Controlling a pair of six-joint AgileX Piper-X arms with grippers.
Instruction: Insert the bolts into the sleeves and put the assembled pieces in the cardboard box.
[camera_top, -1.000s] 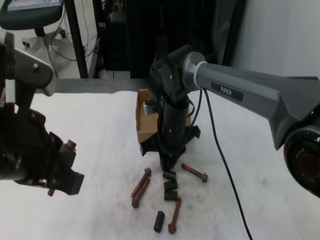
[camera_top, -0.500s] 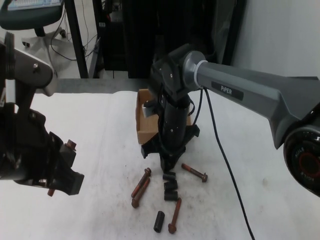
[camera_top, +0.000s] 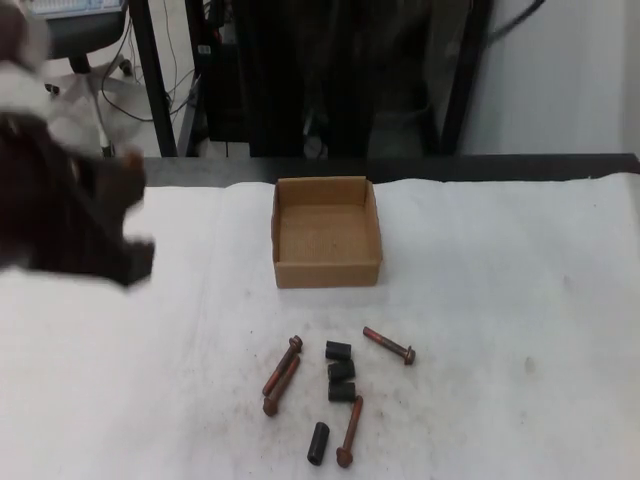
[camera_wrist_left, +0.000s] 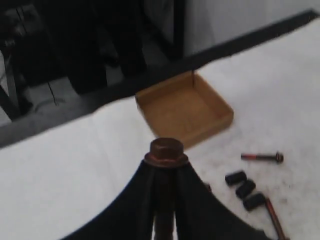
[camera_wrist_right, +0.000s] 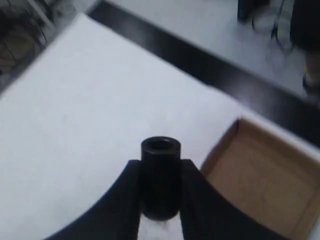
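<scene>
My left gripper (camera_wrist_left: 165, 172) is clamped on a bolt (camera_wrist_left: 166, 149). The bolt's head stands proud of the fingertips, and its shank runs back between them where I can't follow it. In the high view that arm (camera_top: 70, 215) hangs over the left side of the bench (camera_top: 520, 330). My right gripper (camera_wrist_right: 160, 192) is closed on a black sleeve (camera_wrist_right: 160, 150), held in the air with its open bore facing the wrist camera.

The cardboard box (camera_top: 328, 273) sits mid-bench toward the far side, and I see no assembled piece in it. Nearer than the box lie four loose bolts (camera_top: 282, 366) and four loose sleeves (camera_top: 341, 370), bunched close together.

I judge we are at the mating step for the first pair, with one part in each gripper and the two not yet joined. Next I need to bring the arms together, line the shank's free end up with the bore and push it through. Then the pair goes over to the box.
</scene>
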